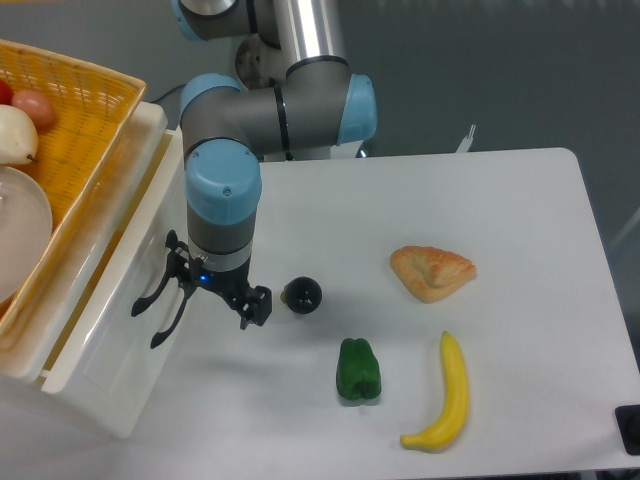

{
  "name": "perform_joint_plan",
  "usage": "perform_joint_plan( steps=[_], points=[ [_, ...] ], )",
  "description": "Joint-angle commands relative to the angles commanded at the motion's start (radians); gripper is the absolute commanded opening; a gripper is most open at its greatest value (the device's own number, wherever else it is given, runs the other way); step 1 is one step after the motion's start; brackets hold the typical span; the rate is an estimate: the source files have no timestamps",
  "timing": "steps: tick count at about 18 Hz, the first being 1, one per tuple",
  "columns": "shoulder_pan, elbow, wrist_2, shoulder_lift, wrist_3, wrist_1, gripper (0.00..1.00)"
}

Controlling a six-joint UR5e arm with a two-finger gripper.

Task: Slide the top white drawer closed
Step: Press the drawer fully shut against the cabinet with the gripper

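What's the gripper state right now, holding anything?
Gripper: empty, against the front of the top white drawer by its black handle; the jaws are open.
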Motion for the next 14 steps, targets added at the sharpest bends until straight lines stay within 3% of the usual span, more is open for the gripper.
perform_joint_plan(
  steps=[14],
  points=[
    [-0.011, 0.000, -0.002, 0.005, 0.000, -0.003, 1.00]
  ],
)
